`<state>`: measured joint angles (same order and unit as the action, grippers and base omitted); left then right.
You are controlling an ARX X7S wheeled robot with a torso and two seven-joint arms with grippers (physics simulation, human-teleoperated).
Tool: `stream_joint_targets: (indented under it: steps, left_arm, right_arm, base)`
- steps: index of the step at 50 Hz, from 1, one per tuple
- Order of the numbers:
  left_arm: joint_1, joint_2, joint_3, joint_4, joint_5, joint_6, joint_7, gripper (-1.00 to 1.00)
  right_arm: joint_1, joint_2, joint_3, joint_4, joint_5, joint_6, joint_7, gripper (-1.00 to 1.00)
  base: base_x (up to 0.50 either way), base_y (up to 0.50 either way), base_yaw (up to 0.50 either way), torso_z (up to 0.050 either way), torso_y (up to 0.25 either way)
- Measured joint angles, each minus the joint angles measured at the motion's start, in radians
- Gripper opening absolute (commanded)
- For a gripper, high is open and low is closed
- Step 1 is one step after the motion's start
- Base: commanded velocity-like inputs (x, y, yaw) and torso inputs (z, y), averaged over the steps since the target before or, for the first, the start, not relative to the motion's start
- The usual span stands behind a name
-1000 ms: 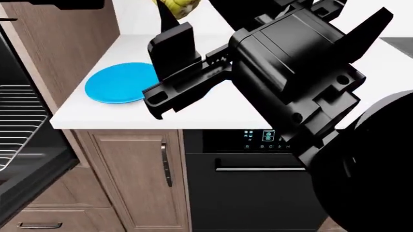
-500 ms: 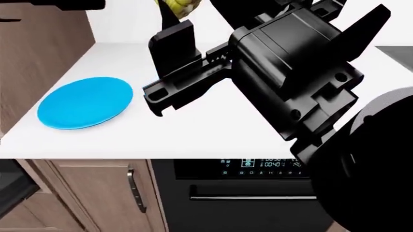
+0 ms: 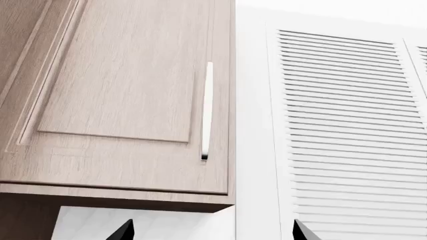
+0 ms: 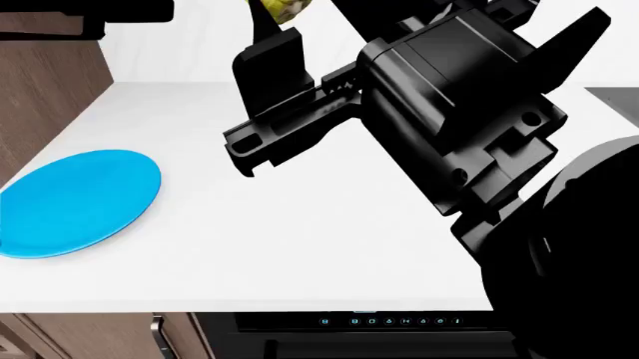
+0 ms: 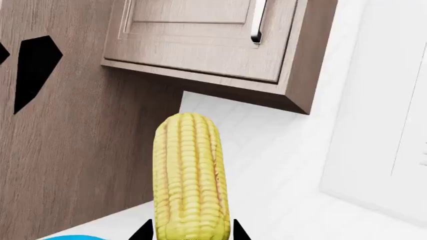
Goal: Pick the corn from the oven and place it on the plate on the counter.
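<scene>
Your view has swung along the worktop (image 4: pixel 330 247): the oven has dropped out of sight and the plate (image 4: pixel 70 202) now lies low and left of your right pincer (image 5: pixel 188 235), which grips the corn (image 5: pixel 187 180). Fingertips are cropped; the left pincer (image 3: pixel 212 231) stands wide.

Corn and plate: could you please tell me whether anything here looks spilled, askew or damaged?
Nothing stands out. The corn sits whole in the right gripper, and the plate lies flat and bare on the counter.
</scene>
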<state>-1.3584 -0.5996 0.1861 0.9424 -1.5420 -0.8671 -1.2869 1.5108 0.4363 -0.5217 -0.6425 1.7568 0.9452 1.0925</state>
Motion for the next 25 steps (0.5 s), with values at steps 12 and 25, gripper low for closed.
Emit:
stream_joint_targets:
  steps: [12, 25]
  left_arm:
    - [0.001, -0.001, 0.002, 0.000, 0.005, 0.003, 0.006, 1.00]
    - [0.002, -0.003, 0.003, 0.002, 0.006, 0.008, 0.005, 1.00]
  right_arm:
    - [0.007, 0.001, -0.011, -0.001, -0.016, 0.007, -0.005, -1.00]
    - [0.010, 0.002, -0.018, 0.000, -0.023, 0.005, -0.011, -1.00]
  base:
    - [0.02, 0.00, 0.38, 0.000, 0.000]
    - [0.08, 0.01, 0.50, 0.000, 0.000]
